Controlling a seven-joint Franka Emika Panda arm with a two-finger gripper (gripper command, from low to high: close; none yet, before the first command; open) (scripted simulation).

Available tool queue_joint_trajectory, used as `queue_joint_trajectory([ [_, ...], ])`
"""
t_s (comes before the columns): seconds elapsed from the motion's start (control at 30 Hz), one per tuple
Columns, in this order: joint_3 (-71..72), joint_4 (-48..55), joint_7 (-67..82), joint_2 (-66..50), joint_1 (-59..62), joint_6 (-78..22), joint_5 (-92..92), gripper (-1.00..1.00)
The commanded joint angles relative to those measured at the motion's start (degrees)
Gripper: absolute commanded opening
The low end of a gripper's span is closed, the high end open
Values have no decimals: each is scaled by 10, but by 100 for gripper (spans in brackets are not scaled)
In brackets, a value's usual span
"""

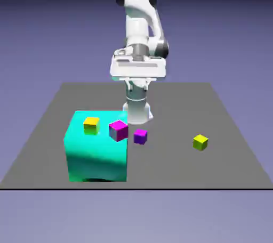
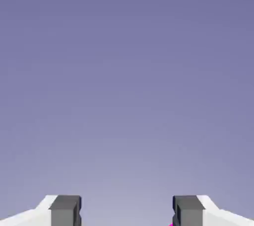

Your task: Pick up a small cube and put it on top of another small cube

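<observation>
Lime-yellow cube, golden-yellow cube (orange-tinged sides), teal block, magenta cube, purple cube

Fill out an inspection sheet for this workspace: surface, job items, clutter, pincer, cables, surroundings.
Surface: grey table, flat, nothing spilled.
Job's things: lime-yellow cube sits alone on the table toward the exterior view's right; golden-yellow cube rests on top of the big teal block. Not stacked yet.
Clutter: magenta cube at the teal block's upper right corner; purple cube on the table just beside it.
Pincer: pincer has its fingers wide apart with nothing between them; hand view shows only backdrop plus a magenta sliver at the bottom edge.
Cables: nothing seen.
Surroundings: plain blue-violet backdrop.
</observation>
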State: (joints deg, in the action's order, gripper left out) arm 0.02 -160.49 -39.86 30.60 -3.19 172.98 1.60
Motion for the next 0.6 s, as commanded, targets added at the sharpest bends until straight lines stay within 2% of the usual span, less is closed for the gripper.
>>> queue_joint_trajectory([
  [0.0,0,4,22,-17,-21,-8,13,0],
  [0.57,3,77,388,-307,-374,-153,238,0],
])
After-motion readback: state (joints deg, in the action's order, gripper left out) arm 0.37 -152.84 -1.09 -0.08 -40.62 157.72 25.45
